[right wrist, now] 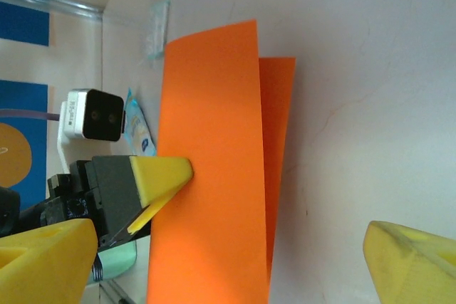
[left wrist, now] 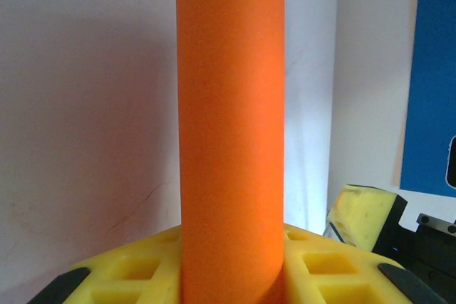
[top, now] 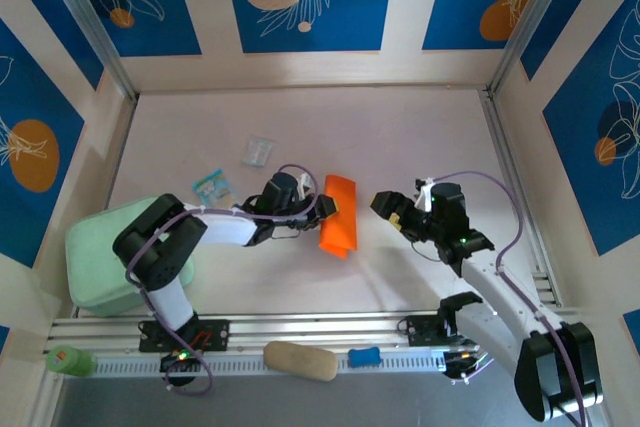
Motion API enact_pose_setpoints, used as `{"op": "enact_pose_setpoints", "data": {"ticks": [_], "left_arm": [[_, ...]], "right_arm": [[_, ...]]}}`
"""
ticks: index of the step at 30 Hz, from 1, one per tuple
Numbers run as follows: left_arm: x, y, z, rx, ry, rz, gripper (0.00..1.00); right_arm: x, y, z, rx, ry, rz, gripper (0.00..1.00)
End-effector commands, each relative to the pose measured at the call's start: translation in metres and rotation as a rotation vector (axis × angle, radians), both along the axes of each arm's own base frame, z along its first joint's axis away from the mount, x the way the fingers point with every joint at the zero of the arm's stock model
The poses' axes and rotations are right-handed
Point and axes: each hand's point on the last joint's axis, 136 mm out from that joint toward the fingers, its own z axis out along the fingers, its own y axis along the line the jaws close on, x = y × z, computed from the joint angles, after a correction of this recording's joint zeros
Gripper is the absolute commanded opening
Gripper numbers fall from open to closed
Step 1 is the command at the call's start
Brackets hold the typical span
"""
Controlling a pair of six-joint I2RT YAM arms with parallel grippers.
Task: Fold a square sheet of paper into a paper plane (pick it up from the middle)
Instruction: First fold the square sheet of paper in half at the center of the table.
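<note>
The paper (top: pixel 339 215) lay near the middle of the table (top: pixel 400 137), doubled over into a long orange strip whose two layers did not quite line up — from the right wrist, the under layer stuck out past the top one along one long edge. From the left wrist the fold looked rounded, not pressed flat.

The left gripper (top: pixel 324 209) reached in from the left and was closed on the strip's left edge. The right wrist view showed one yellow finger (right wrist: pixel 160 174) on top of the upper layer and the other slipping beneath it. From its own camera, the paper ran up from between its yellow pads (left wrist: pixel 128 272).

The right gripper (top: pixel 386 207) stood just right of the paper, apart from it, with its jaws spread wide and nothing between them. Its yellow fingertips (right wrist: pixel 410 265) sat at either side of its wrist view, and the strip lay in the gap.

A blue-and-white packet (top: pixel 210 185) and a clear wrapper (top: pixel 257 151) lay behind the left gripper, well clear of the paper — a mint green pad (top: pixel 95 257) sat at the table's left edge.
</note>
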Motion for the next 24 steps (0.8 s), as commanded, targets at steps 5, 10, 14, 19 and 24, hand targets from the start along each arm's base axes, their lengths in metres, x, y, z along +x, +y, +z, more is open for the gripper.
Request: {"op": "enact_pose_setpoints", "data": {"ticks": [5, 10, 14, 19, 24], "left_arm": [[0.001, 0.011, -0.014, 0.013, -0.002, 0.120, 0.31], [-0.008, 0.025, -0.040, 0.169, 0.072, 0.138, 0.36], [-0.014, 0.040, -0.051, 0.360, 0.107, 0.097, 0.44], [-0.020, 0.048, -0.057, 0.485, 0.117, 0.032, 0.51], [-0.017, 0.048, -0.043, 0.507, 0.038, -0.019, 0.56]], "right_arm": [[-0.002, 0.018, 0.000, 0.064, 0.059, 0.093, 0.96], [-0.004, 0.020, -0.002, 0.064, 0.075, 0.103, 0.96], [-0.005, 0.020, -0.002, 0.056, 0.079, 0.096, 0.96], [-0.004, 0.021, -0.004, 0.054, 0.092, 0.098, 0.96], [-0.002, 0.025, -0.004, 0.046, 0.096, 0.110, 0.96]]}}
